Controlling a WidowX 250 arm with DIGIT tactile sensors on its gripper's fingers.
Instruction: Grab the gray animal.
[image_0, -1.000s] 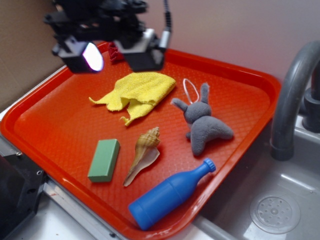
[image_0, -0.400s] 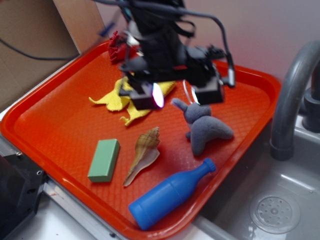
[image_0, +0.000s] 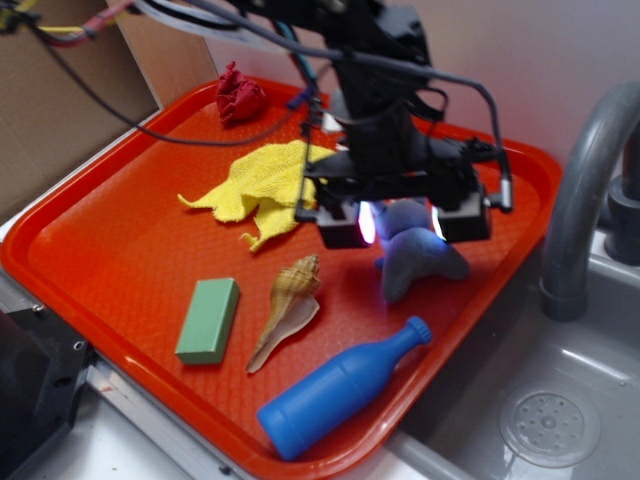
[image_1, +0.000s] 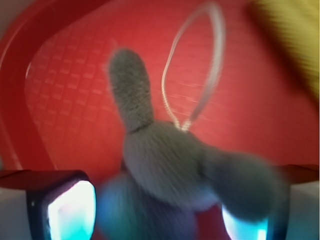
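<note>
The gray animal (image_0: 418, 255) is a small plush rabbit lying on the red tray (image_0: 110, 260), right of centre. In the wrist view the gray animal (image_1: 165, 160) fills the lower middle, one ear pointing up and a thin white loop (image_1: 197, 65) above its head. My gripper (image_0: 403, 222) hangs open just over the animal's head, its two glowing fingers (image_0: 345, 225) standing either side of it. The same gripper (image_1: 157, 212) shows at the wrist view's bottom edge, jaws wide apart with the plush between them; whether the pads touch the plush is unclear.
On the tray lie a yellow cloth (image_0: 265, 180), a shell (image_0: 288, 305), a green block (image_0: 208, 320), a blue bottle (image_0: 335, 392) and a red crumpled item (image_0: 238, 98). A grey faucet (image_0: 585, 190) and a sink (image_0: 560, 400) stand to the right.
My gripper has travelled from the tray's far left corner rightward and downward, ending over the gray animal. The objects on the tray have not moved.
</note>
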